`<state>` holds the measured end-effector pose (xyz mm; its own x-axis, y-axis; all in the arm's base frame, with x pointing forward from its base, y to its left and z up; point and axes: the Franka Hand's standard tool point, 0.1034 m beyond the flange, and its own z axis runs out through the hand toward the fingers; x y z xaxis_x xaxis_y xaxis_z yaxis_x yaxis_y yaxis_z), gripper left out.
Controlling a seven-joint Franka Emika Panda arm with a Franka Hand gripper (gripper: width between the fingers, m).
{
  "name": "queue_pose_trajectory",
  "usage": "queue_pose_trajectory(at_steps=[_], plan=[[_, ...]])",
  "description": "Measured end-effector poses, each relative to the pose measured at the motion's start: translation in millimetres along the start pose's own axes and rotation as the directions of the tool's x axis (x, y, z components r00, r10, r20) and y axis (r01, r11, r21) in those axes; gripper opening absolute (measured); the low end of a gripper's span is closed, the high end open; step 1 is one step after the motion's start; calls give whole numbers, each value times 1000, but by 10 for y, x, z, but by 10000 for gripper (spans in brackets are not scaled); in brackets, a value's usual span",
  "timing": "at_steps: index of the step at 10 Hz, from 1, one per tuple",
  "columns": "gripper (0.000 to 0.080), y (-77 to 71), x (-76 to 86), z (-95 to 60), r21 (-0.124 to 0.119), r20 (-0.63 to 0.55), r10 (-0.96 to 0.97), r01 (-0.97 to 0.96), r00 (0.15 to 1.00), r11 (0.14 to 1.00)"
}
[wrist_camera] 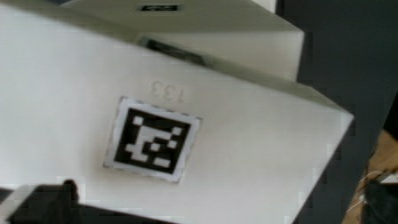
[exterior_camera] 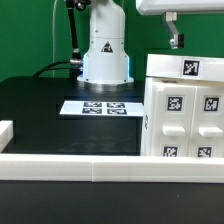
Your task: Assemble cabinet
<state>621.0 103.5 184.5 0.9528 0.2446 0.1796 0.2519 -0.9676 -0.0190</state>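
The white plastic boxy cabinet (exterior_camera: 184,108) stands on the black worktop at the exterior view's right, its near lower edge just behind the low white rail. Its front face carries several black-and-white square fiducial tags in two rows, and another tag sits on its flat top surface. In the wrist view the cabinet (wrist_camera: 231,120) fills most of the picture as tilted white panels, one bearing a single large tag.
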Motion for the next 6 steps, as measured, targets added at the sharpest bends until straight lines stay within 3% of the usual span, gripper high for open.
queue_pose_trajectory(at_steps=[2, 6], plan=[[797, -26, -13, 5, -4, 14, -283, 283, 959, 959], [797, -11, -103, 66, 9, 39, -558, 558, 829, 830]])
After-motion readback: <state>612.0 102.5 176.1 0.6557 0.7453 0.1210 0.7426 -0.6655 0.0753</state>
